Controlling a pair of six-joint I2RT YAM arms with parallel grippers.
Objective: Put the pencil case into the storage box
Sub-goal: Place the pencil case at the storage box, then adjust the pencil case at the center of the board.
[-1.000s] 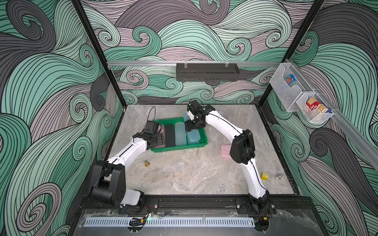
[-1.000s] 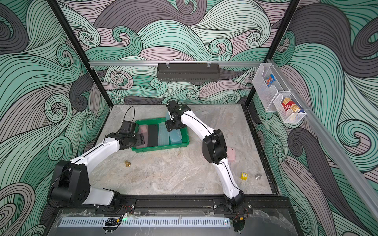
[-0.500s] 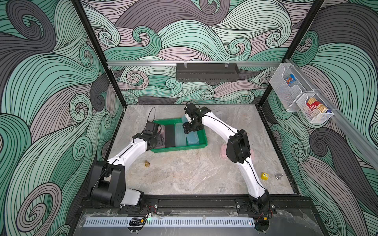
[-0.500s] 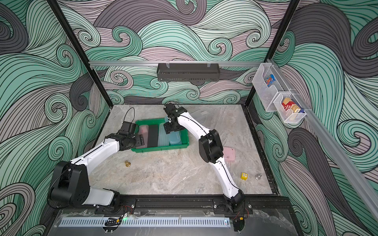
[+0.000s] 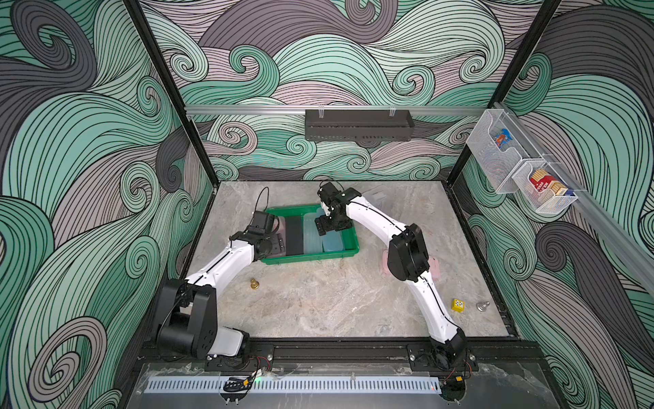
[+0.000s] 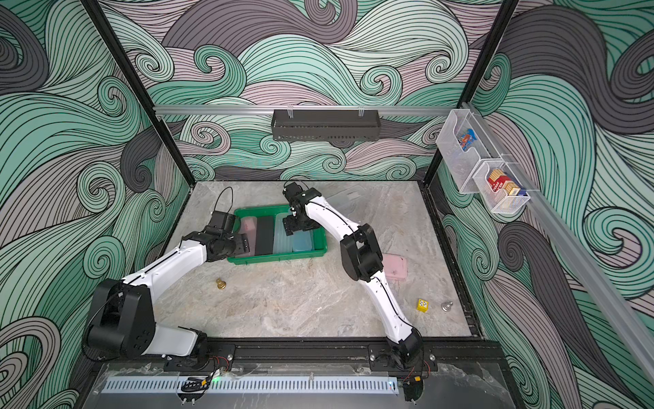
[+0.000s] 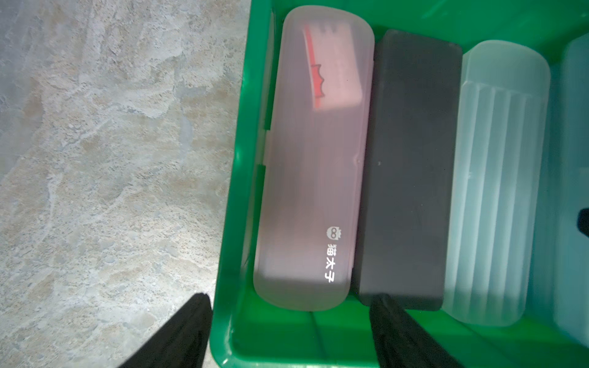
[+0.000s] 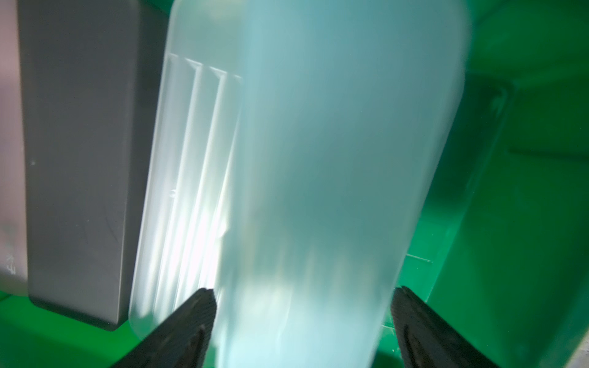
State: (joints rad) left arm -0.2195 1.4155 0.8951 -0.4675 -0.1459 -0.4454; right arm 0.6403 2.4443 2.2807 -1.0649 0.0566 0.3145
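1. Grey marbled bench (image 5: 318,304) is sitting inside a cell with swirl-pattern walls. Both arms are reaching to the green storage box (image 5: 311,256) at mid-bench.
2. Four cases are lying side by side in the box. From its left end they run: frosted pink pencil case (image 7: 312,159), black pencil case (image 7: 411,159), clear ribbed pencil case (image 7: 497,191), blue pencil case (image 5: 332,242).
3. Right tool (image 8: 302,296) is hanging over the box's right end, jaws straddling the blue pencil case (image 8: 334,191), one fingertip close against each long side. The wrist view is blurring, so I cannot tell whether it is clamping or just clear.
4. The blue case is sitting inside the box, with one long edge overlapping the ribbed case in the right wrist view.
5. Left tool (image 7: 291,296) is hovering at the box's left end, jaws standing wide and gripping nothing. One finger is outside the green wall, the other over the black case's end.
6. A second pink pencil case (image 6: 396,267) is lying on the bench beside the right arm's elbow, outside the box. A yellow die (image 5: 457,305) is sitting near the bench's right edge.
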